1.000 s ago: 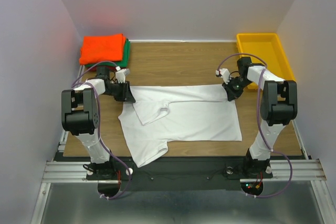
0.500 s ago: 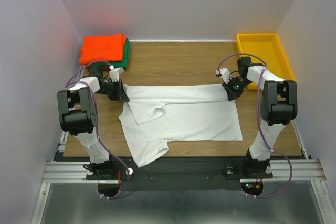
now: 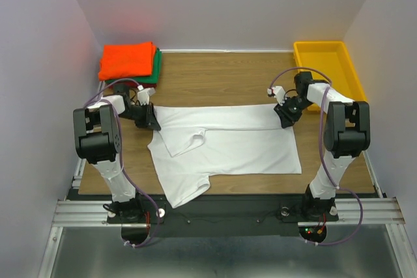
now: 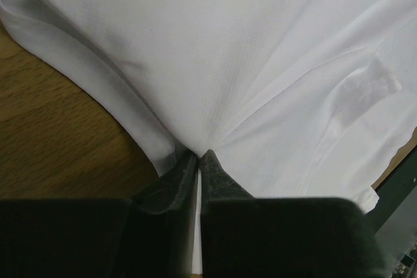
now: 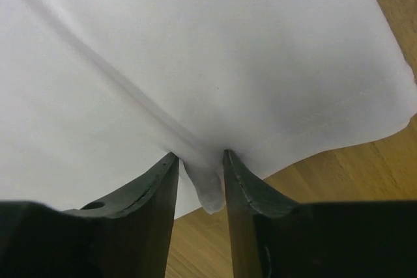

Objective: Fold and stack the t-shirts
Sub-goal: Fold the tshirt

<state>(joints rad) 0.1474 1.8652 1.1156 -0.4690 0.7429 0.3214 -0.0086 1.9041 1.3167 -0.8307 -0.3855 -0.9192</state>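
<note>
- Your white t-shirt (image 3: pixel 228 144) lies spread across the middle of the wooden surface (image 3: pixel 221 76), its long side running left to right
- Near its left end one flap of cloth is turned in over the body, and a curved seam shows just beside that flap
- A sleeve at the near-left corner reaches over the near edge of the surface
- Your left arm (image 3: pixel 98 138) reaches to the shirt's far-left corner, where the left jaws sit low on the cloth
- In the left wrist view those jaws are pressed together, pinching the edge of the white t-shirt (image 4: pixel 260 63); only a thin white sliver shows between them, and creases fan out from the pinch
- Your right arm (image 3: pixel 345 128) reaches to the far-right corner of the shirt
- In the right wrist view the right jaws stand apart with a small bunched bit of the white t-shirt (image 5: pixel 195 43) hanging in the gap; the cloth is not squeezed flat there
- Bare wood shows just beyond that corner's hem
- The folded orange t-shirt (image 3: pixel 128 60) tops a pile at the far-left corner of the surface, with the green t-shirt (image 3: pixel 156 66) showing along the pile's right side beneath it
- The pile is near your left arm but apart from the white shirt
- A yellow tray (image 3: pixel 352 73) stands at the far-right corner, just beyond your right arm
</note>
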